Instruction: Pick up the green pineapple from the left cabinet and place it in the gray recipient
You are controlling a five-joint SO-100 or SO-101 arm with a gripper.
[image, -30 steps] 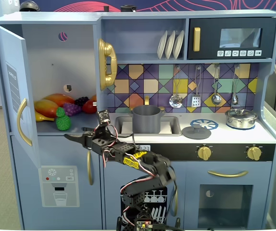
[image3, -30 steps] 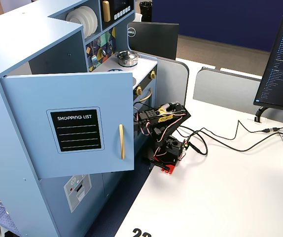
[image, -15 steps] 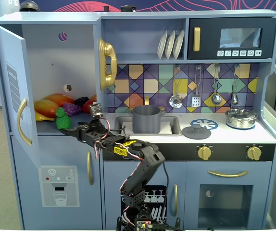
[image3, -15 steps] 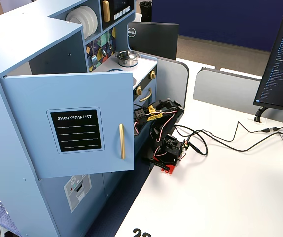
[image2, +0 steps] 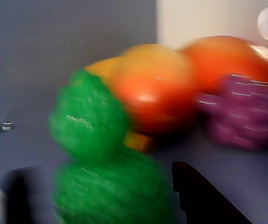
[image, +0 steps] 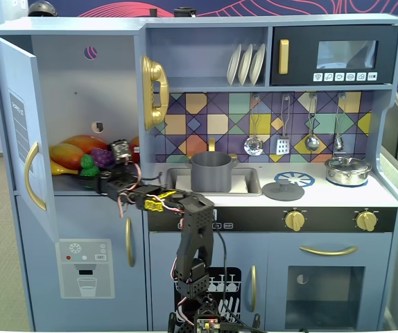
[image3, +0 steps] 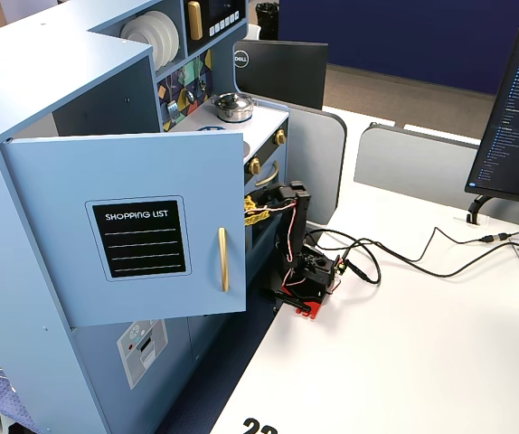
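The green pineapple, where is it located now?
In a fixed view, the green pineapple stands on the shelf of the left cabinet, beside the purple grapes, just left of the gripper.

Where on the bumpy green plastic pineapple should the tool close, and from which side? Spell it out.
Close on the wide rounded lower body of the bumpy green plastic pineapple, not its narrower knob top. Come straight in through the open front of the light-blue cabinet, as the tool is lined up in the wrist view: its fingers flank that body, and the orange fruit crowds the back.
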